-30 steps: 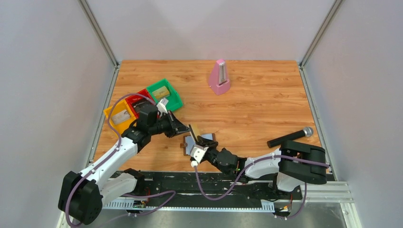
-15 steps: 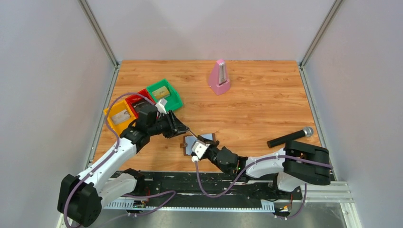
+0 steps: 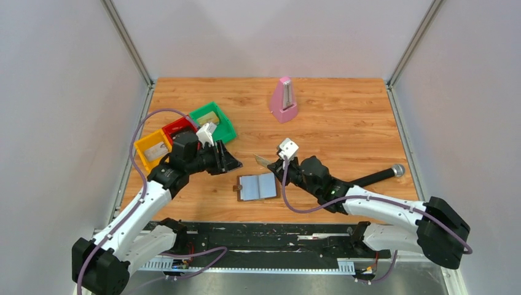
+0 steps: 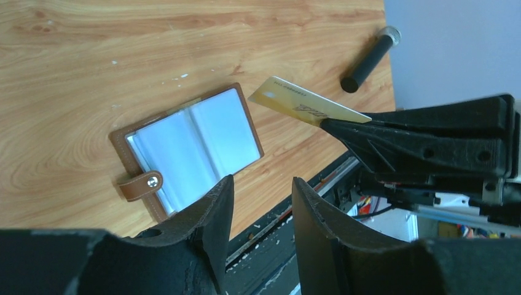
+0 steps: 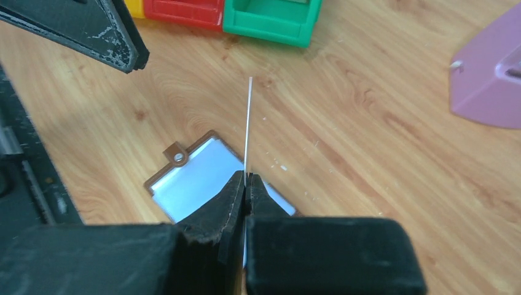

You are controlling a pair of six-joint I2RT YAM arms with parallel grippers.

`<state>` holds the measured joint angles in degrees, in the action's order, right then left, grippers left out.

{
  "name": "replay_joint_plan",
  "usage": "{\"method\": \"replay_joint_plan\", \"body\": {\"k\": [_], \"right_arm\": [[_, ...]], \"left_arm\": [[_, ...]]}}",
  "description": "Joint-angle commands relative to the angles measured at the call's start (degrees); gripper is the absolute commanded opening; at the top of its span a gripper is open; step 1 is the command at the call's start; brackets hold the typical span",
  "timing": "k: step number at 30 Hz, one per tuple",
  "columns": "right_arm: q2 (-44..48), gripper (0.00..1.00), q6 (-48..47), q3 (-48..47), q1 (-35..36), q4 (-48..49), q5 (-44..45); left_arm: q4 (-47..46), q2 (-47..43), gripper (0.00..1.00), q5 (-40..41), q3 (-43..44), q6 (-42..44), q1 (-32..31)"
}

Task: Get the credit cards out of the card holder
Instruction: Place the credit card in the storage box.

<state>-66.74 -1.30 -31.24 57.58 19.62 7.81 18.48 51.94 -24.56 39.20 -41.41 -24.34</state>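
Right claw (image 5: 246, 179) took gold card (image 4: 301, 106) from left claw; green tray (image 3: 229, 131) holds tan card (image 3: 208, 118).

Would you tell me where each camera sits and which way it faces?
Top external: fixed above and behind the robot, looking down on the table; left arm and right arm show, holder between them.
Left wrist: looks past the open left end effector at the holder and the right end effector pinching a card.
Right wrist: looks along the right end effector, card edge-on, over the holder toward the trays.
Shared: all three show holder and card.
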Motion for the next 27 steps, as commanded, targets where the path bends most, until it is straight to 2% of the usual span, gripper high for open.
{"method": "replay_joint_plan", "body": {"k": [1, 8, 16, 22, 27], "right_arm": [[3.78, 0.0, 9.48, -1.42, -3.86, -6.36, -14.36], [7.38, 0.0, 16.27, -0.27, -10.83, -6.23, -25.7], [6.93, 0.0, 31.51, -4.56, -21.76, -8.42, -41.98], [8.4, 0.0, 38.05, -3.74, -25.67, -3.23, -47.99], [8.32, 0.0, 44.25, -2.02, -27.11, 3.08, -52.04]], "left_arm": [[-4.25, 0.6, 0.49, -5.99, 0.71, 3.53, -0.05], [-10.98, 1.96, 0.49, -11.65, -1.24, 2.76, -0.09], [-20.46, 3.67, 0.5, -20.08, -3.11, -1.11, -0.09], [-25.3, 4.21, 0.5, -23.56, -3.69, -4.36, -0.05], [-33.47, 4.87, 0.51, -25.79, -5.95, -10.15, -0.07]]}}
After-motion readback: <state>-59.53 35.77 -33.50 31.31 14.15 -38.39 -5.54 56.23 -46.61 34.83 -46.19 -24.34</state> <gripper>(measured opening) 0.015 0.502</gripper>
